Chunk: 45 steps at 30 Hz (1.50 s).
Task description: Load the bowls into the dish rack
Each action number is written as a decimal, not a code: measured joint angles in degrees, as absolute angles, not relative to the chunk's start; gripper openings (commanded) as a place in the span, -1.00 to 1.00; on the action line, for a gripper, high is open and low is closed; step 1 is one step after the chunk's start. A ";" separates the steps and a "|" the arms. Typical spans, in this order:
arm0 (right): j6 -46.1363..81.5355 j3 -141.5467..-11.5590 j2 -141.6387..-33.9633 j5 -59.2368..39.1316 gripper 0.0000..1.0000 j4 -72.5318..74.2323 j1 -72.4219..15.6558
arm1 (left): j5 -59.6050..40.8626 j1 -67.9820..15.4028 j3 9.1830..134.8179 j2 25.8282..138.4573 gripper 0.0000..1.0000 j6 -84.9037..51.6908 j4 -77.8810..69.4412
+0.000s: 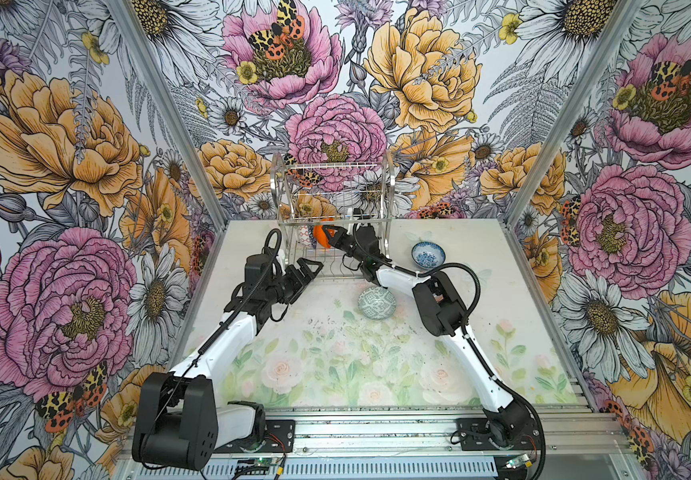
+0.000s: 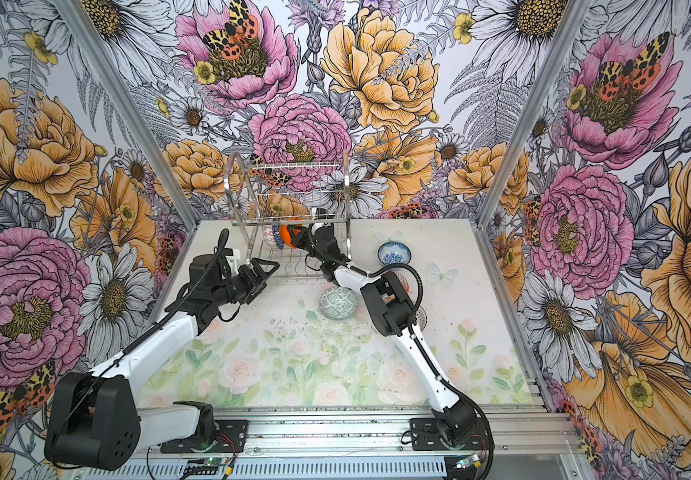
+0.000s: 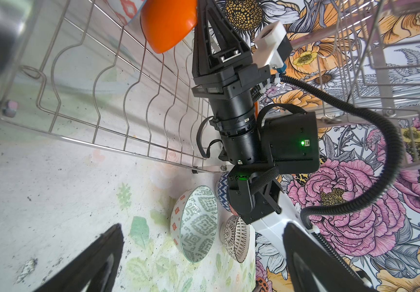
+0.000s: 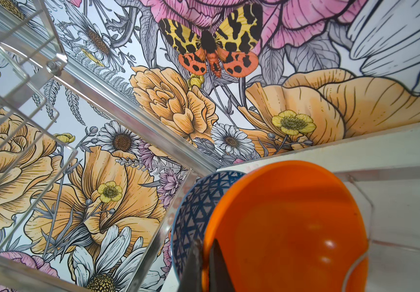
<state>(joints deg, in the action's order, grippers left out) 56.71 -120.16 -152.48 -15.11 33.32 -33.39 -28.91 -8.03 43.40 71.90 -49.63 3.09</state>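
Observation:
The silver dish rack (image 1: 390,195) (image 2: 346,195) stands at the table's back. My right gripper (image 1: 327,231) (image 2: 294,231) (image 4: 205,244) reaches into its lower shelf (image 3: 103,106), shut on the rim of the plain orange bowl (image 1: 321,241) (image 3: 167,25) (image 4: 287,227). A patterned bowl (image 1: 304,237) (image 4: 193,212) stands on edge in the rack just beyond it. My left gripper (image 1: 312,264) (image 2: 268,264) (image 3: 204,227) hovers open and empty at the rack's front left. The grey-green bowl (image 1: 376,303) (image 3: 196,222) lies on the table in front of the rack.
A blue-white floral bowl (image 1: 428,254) (image 2: 394,253) sits right of the rack. A black-patterned white bowl (image 3: 236,237) and a navy zigzag bowl (image 3: 222,194) lie under my right arm. The rack's upper shelf (image 4: 27,101) hangs over the right gripper.

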 measured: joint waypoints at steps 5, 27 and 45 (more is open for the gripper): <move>54.85 -120.18 -151.94 -15.55 -0.88 31.44 -33.32 | -28.88 -8.03 43.40 71.90 0.97 -49.63 3.07; 48.21 -121.86 -150.30 -16.43 -0.81 23.09 -33.28 | -28.91 -8.03 43.38 72.55 0.97 -49.65 2.68; 43.09 -124.73 -150.02 -18.35 -0.78 15.90 -33.01 | -28.91 -8.03 43.38 72.55 0.97 -49.65 2.68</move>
<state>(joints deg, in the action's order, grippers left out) 43.09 -124.73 -150.02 -18.35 15.90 -33.01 -28.91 -8.03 43.38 72.55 -49.65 2.68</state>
